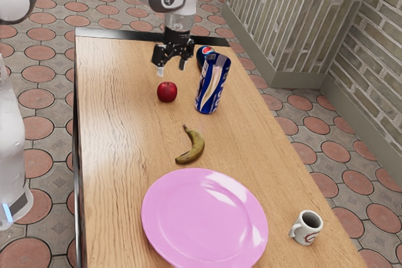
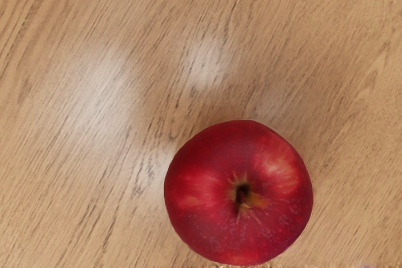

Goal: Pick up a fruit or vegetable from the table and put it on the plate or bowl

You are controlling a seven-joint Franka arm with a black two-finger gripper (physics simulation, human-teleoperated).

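Black fingers [image 1: 159, 66] spread apart, clamped on nothing, hanging in the air over the far part of the wooden worktop [image 1: 113, 130]. Arm entering from the exterior view's upper left, upper links cropped by the frame.

Just below and a touch nearer the camera: a red apple [image 1: 166, 91], resting on the bare wood, clear of both fingertips. Exact gap between tips and fruit hard to judge from the side. In the wrist view, the same apple [image 2: 239, 192] from above, stem dimple up, just whole in frame, with pale glare patches on the worktop [image 2: 94, 92] beside it.

Toward the exterior view's right of the apple, near but not touching: an upright blue Pepsi can [image 1: 211, 83], leaning slightly. Behind it a second blue-and-red object [image 1: 203, 53], mostly hidden by the can (perhaps another can, impossible to say).

Nearer the camera, a banana [image 1: 190, 146], yellow going brown, lying flat between apple and pink plate [image 1: 204, 216]. Plate bare, its near rim cut off by the frame. Well apart, toward the near right corner, a small white mug [image 1: 306, 226] (red marking on its side too small to read).
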